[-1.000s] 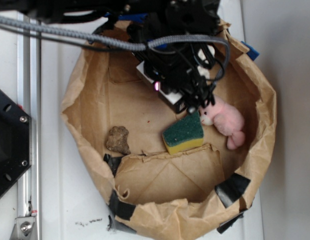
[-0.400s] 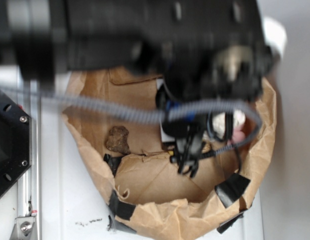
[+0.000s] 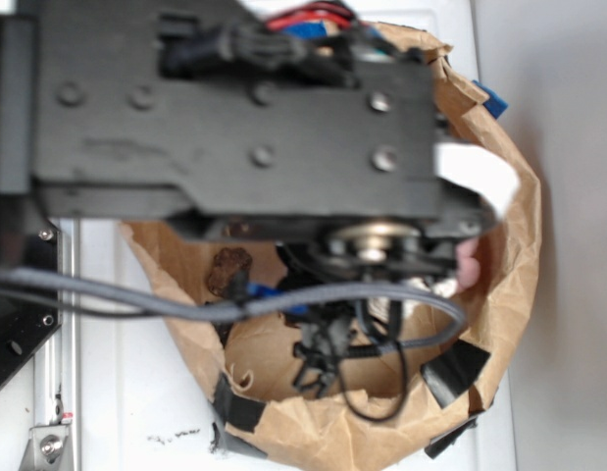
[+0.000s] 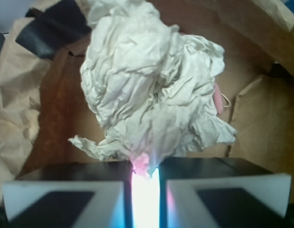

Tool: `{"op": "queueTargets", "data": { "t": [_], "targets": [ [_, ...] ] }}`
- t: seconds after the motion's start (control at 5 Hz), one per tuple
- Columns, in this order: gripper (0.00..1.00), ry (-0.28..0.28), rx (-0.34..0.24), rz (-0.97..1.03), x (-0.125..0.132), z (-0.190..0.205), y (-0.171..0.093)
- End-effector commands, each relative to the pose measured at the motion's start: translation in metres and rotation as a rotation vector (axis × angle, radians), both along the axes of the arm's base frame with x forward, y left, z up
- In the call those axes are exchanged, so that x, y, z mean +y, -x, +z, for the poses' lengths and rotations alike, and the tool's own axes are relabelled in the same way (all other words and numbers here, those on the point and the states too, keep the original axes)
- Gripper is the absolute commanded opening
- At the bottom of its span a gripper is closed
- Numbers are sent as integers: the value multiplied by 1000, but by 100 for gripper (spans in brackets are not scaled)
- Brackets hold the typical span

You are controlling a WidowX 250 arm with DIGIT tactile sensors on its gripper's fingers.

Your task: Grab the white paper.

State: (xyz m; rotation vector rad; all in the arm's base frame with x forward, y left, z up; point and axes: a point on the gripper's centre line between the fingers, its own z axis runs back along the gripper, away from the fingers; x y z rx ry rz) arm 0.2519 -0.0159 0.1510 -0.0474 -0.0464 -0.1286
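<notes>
Wrist view, nearest first: the gripper (image 4: 144,190) shows as two dark fingers (image 4: 66,194) with pale front edges, standing close together with only a narrow bright slit between them. The lower edge of the white paper (image 4: 154,90) is pinched in that slit, so the fingers are closed on it. The paper is a large crumpled wad that rises from the fingers and fills most of the view, with a ragged flap sticking out at its lower left. Behind it lies the brown floor of the paper bag (image 4: 52,114), whose creased wall rises at left and carries a strip of black tape (image 4: 54,23) near the top. A sliver of something pink (image 4: 217,100) shows just beside the right edge of the paper.

Exterior view: the dark robot arm (image 3: 234,128) blocks the upper half of the frame. Below it the gripper (image 3: 318,368) hangs over the bag (image 3: 509,275), and a bit of the white paper shows to its right. A small brown lump (image 3: 227,270) lies on the bag floor at left. The bag stands on a white counter (image 3: 126,392).
</notes>
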Motion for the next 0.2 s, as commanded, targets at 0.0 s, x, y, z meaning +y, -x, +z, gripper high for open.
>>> {"op": "queueTargets", "data": {
  "t": [0.0],
  "targets": [
    [0, 14, -58, 24, 15, 11, 4]
  ]
}}
